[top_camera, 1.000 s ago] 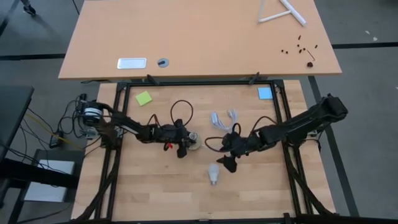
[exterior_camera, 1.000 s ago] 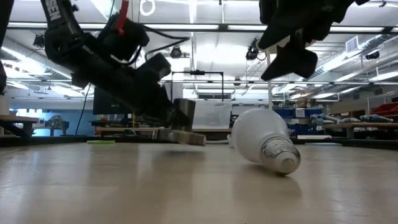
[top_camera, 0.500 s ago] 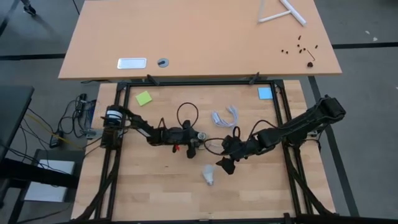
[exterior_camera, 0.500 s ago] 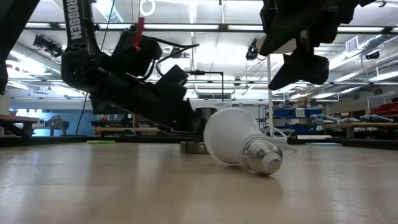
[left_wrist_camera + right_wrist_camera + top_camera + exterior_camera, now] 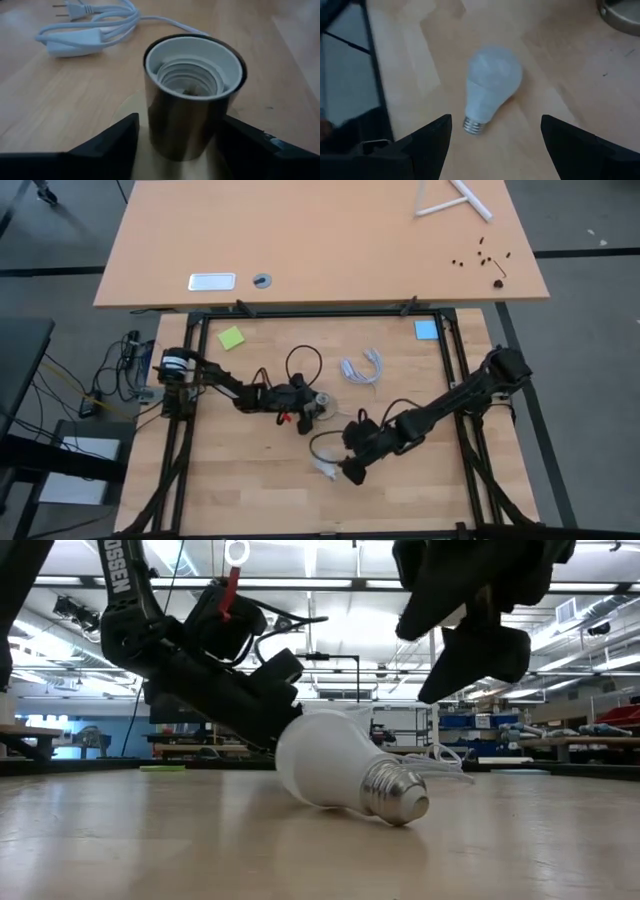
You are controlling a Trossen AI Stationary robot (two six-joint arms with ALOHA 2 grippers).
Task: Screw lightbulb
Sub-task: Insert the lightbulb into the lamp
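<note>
White lightbulb (image 5: 327, 467) has rolled nearer — right gripper (image 5: 352, 470) followed, spread above it.

Both arms are dark, near black, built of slim jointed links. In the high view the left arm (image 5: 225, 388) carries a white-and-silver round fitting at its base on the left of the frame, a small red part near its wrist, and a black cable looping above it. The right arm (image 5: 455, 400) runs from the right of the frame, with a thin black cable curling beside its wrist. In the low view, upper left, white block lettering marks one link, and a red tag hangs beside it.
</note>
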